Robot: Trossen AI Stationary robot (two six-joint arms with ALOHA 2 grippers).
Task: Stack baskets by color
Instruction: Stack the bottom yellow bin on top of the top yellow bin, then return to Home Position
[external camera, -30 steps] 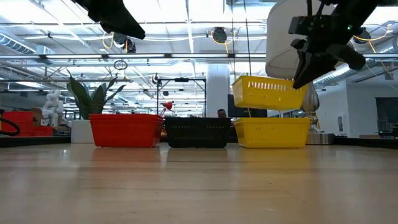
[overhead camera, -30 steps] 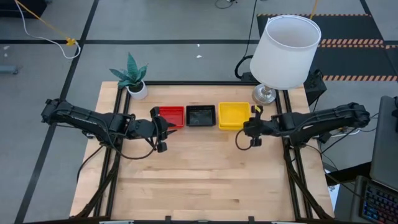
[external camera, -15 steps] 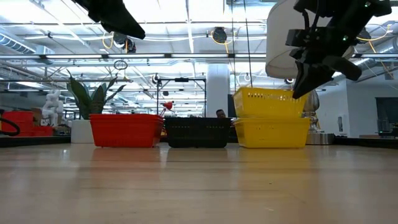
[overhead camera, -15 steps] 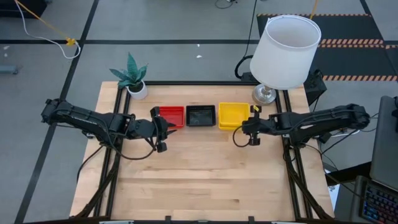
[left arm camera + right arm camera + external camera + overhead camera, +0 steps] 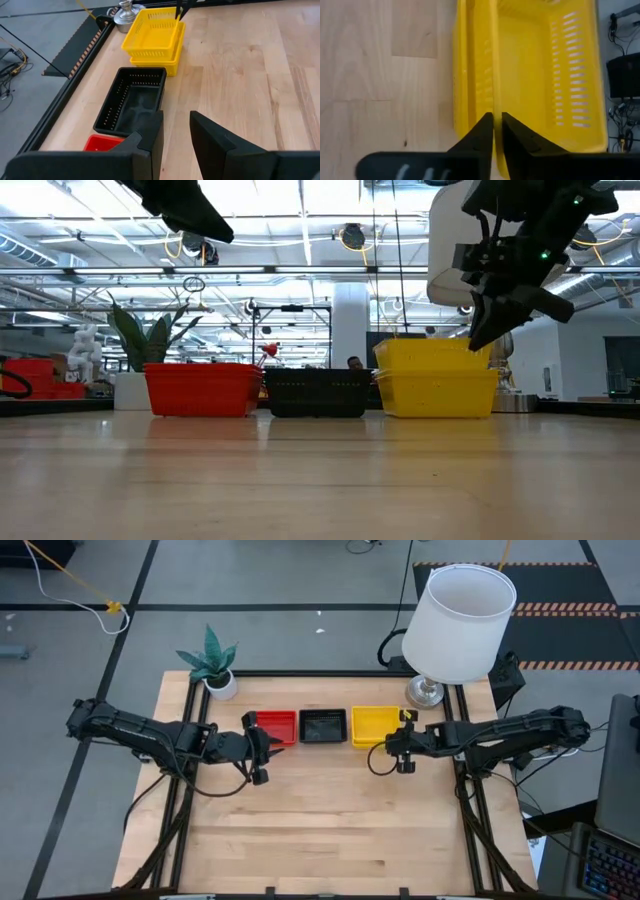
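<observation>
Around yellow basket's wall, right gripper.

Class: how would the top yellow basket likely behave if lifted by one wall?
The top yellow basket is probably light: thin slotted walls. It likely stays stiff, since its shape looks straight. It may tilt, being gripped at one wall by the right gripper.

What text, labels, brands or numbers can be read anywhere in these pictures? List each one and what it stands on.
None can be read.
The yellow baskets, black basket and red basket carry no print.
The lampshade is plain white.
The keyboard at the high view's corner has keys too small to read.
The room behind the table in the low view shows no legible sign.
</observation>
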